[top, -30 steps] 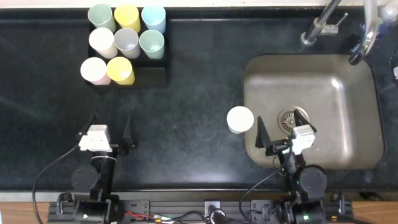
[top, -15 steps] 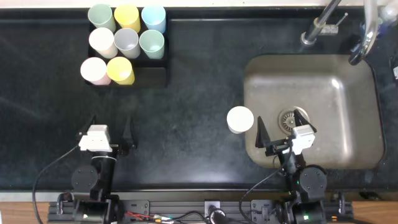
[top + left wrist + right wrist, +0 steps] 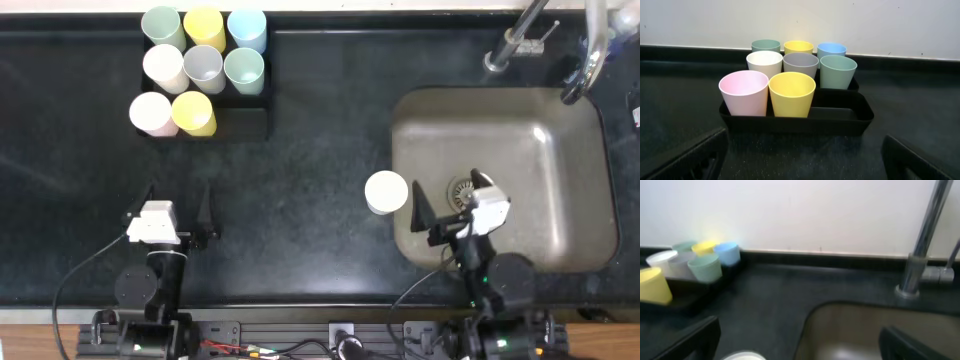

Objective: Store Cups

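Black bench (image 3: 300, 230) with a steel sink (image 3: 560, 140) at right: the right tool (image 3: 448, 200) has just stirred beside the last loose cup.

With its jaws wide and holding nothing, the right tool has edged a little farther from its base and turned slightly over the sink's near-left rim in the last half second. The left tool (image 3: 175, 200), also wide and empty, has kept still at the near left. The white cup (image 3: 386, 192) stands upright on the bench just left of the sink, close beside the right tool and unmoved. At the far left, the black tray (image 3: 250, 122) holds eight cups (image 3: 204, 65), with its near-right compartment open. This looks like the start of an approach to the white cup, the one cup left to store.
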